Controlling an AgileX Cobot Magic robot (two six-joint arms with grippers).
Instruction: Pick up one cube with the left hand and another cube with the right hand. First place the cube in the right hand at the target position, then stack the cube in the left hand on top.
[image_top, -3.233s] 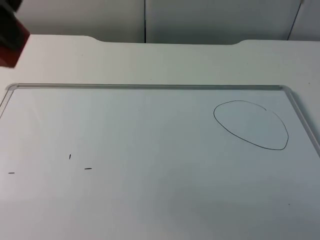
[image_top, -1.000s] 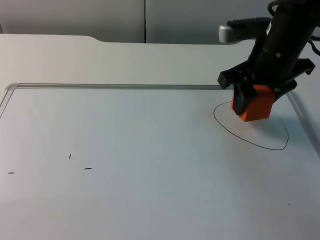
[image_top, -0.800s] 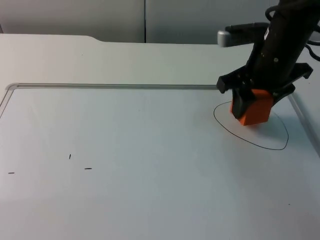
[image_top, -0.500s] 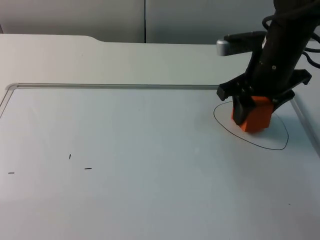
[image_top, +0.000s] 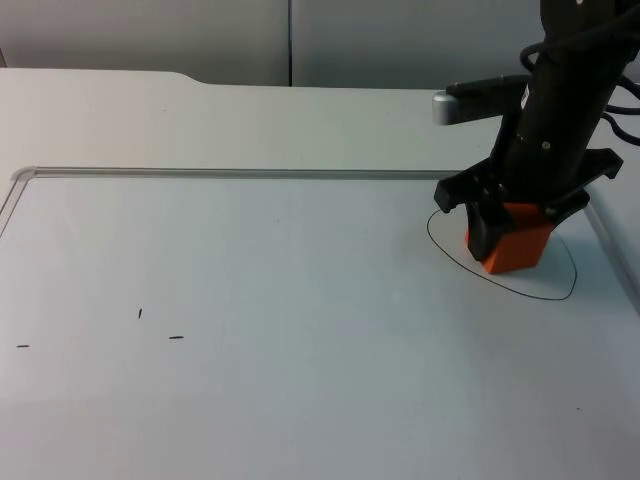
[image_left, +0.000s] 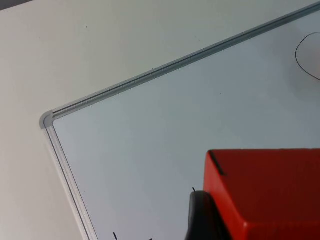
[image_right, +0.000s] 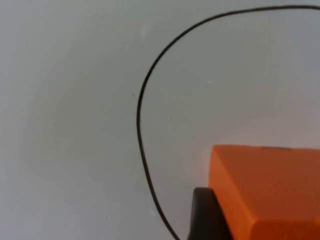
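An orange cube (image_top: 517, 250) is held inside the black drawn oval (image_top: 452, 255) on the whiteboard, at or just above its surface. My right gripper (image_top: 512, 232) is shut on it from above. The right wrist view shows the same orange cube (image_right: 270, 190) against one black fingertip (image_right: 202, 212), with the oval's line (image_right: 142, 150) curving beside it. My left gripper (image_left: 280, 222) is shut on a red cube (image_left: 265, 190), held high over the whiteboard's far left corner (image_left: 47, 120).
The whiteboard's metal frame (image_top: 300, 173) runs along the back, and its right edge (image_top: 612, 250) passes close to the right gripper. Small black pen marks (image_top: 140, 313) (image_top: 176, 337) lie at the front left. White table top (image_top: 300, 120) lies behind the board.
My right arm came in from the right with the orange cube and lowered it into the oval. The red cube seen at the top view's upper left corner has left that view.
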